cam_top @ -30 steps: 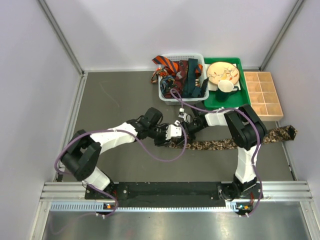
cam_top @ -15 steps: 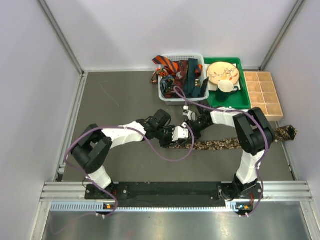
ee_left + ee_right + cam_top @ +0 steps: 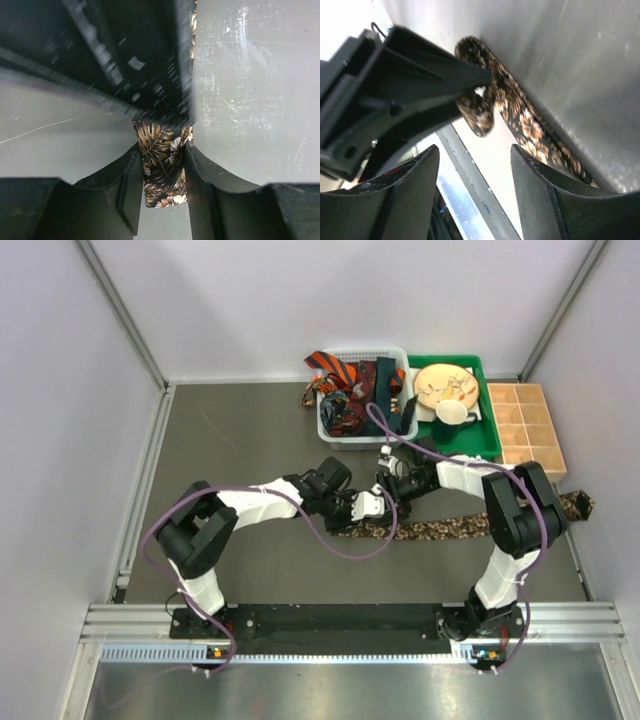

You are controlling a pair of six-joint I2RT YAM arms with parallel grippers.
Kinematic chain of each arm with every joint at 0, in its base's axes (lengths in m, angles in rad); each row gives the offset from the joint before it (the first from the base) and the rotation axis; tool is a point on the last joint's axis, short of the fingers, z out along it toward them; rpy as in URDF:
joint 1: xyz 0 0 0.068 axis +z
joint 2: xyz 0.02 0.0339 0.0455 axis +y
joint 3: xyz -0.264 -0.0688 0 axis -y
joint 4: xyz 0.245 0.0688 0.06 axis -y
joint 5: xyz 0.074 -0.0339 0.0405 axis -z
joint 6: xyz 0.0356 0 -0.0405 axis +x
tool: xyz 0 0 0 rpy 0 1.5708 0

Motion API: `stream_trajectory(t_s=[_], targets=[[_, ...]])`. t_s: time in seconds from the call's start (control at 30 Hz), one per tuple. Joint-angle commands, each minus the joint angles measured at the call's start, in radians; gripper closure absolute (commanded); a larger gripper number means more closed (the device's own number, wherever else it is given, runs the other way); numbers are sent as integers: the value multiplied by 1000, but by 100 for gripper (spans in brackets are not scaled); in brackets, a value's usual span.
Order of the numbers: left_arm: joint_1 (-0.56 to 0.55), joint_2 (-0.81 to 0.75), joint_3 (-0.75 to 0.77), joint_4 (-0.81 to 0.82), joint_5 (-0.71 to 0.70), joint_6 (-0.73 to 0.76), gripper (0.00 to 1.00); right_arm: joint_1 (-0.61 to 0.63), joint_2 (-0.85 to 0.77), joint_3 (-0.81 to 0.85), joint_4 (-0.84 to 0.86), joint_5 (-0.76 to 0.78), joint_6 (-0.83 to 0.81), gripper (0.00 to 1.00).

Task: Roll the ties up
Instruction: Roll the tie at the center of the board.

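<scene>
Judging the speckled tie (image 3: 450, 528), stretched out in front of the basket (image 3: 340, 439), to be soft, light and slippery, we would grip its rolled end, where our left gripper (image 3: 162, 150) is clamped on it; our right gripper (image 3: 475, 150) gapes empty beside.

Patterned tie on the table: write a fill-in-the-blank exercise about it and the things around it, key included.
The patterned tie lies stretched on the table, one end reaching toward the robot's ____ side. The ____ arm's jaws are clamped on its other end. The right arm's jaws stand ____. The remaining ties sit in the white ____.
Missing: right; left; open; basket.
</scene>
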Motion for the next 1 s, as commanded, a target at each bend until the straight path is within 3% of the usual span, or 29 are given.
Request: stream_trajectory(t_s=[0.0, 0.3, 0.53, 0.8, 0.9, 0.97], targets=[[-11, 22, 44, -13, 11, 8, 58, 5, 38, 14, 130, -78, 69, 43], [-21, 62, 72, -15, 17, 0, 59, 32, 86, -1, 181, -32, 81, 53], [-19, 73, 87, -22, 21, 0, 61, 46, 94, -10, 181, -8, 75, 67], [-19, 64, 80, -27, 35, 0, 61, 55, 97, -4, 148, 35, 58, 61], [-19, 64, 80, -24, 37, -3, 61, 75, 86, -1, 142, 54, 48, 68], [-19, 65, 83, -27, 35, -3, 59, 75, 81, -6, 144, 57, 45, 86]])
